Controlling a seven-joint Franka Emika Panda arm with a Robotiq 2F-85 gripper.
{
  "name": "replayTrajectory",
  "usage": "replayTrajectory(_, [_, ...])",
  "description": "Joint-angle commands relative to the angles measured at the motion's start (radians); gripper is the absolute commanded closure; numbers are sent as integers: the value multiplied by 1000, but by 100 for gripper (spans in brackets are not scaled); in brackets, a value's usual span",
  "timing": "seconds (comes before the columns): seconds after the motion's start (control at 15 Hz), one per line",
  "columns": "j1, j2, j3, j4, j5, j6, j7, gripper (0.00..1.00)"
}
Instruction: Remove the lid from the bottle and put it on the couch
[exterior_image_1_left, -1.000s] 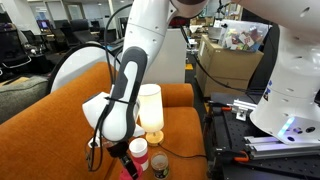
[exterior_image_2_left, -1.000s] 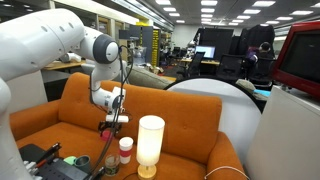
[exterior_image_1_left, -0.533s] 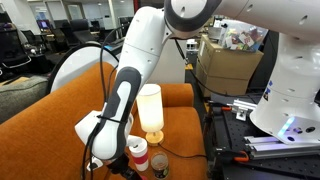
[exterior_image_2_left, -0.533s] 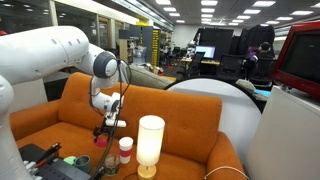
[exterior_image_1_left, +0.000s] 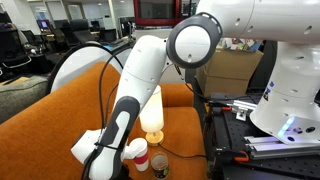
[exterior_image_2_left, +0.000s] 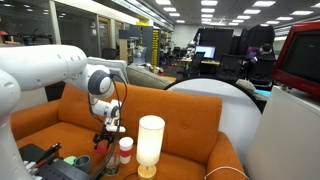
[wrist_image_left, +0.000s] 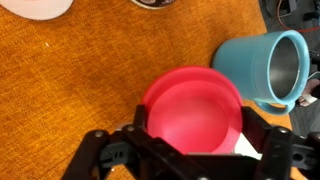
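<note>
In the wrist view the pincer (wrist_image_left: 190, 128) is gripping the lid (wrist_image_left: 190, 105), one dark finger (wrist_image_left: 140, 122) pressing on each side of the round red cap. The lid is showing its hollow underside to the camera and is hanging over the orange fabric of the couch (wrist_image_left: 70, 90); I cannot tell whether it is touching the cushion. Just beside it a blue mug (wrist_image_left: 262, 68) is standing upright, its metallic inside facing the camera.

In an exterior view the white arm (exterior_image_2_left: 60, 75) is bending low over the couch (exterior_image_2_left: 50, 115), and the pincer (exterior_image_2_left: 103, 140) is pointing down near the seat. The bottle (exterior_image_2_left: 125, 149) is standing upright close by, next to a taller cream cylinder (exterior_image_2_left: 150, 143). In an exterior view the bottle (exterior_image_1_left: 138, 154) is showing a pale top above its reddish band, with a dark jar (exterior_image_1_left: 158, 165) just beside it and the cream cylinder (exterior_image_1_left: 150, 112) behind.
</note>
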Motion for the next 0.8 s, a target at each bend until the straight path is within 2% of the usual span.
replayTrajectory(0.0, [26, -2, -30, 39, 7, -19, 6, 33])
replayTrajectory(0.07, [30, -4, -36, 43, 7, -13, 11, 33])
replayTrajectory(0.2, [31, -7, -42, 48, 8, -9, 12, 6])
replayTrajectory(0.27, [32, -7, -45, 49, 9, -10, 15, 1])
replayTrajectory(0.73, [24, -7, -38, 54, 14, -20, 5, 0])
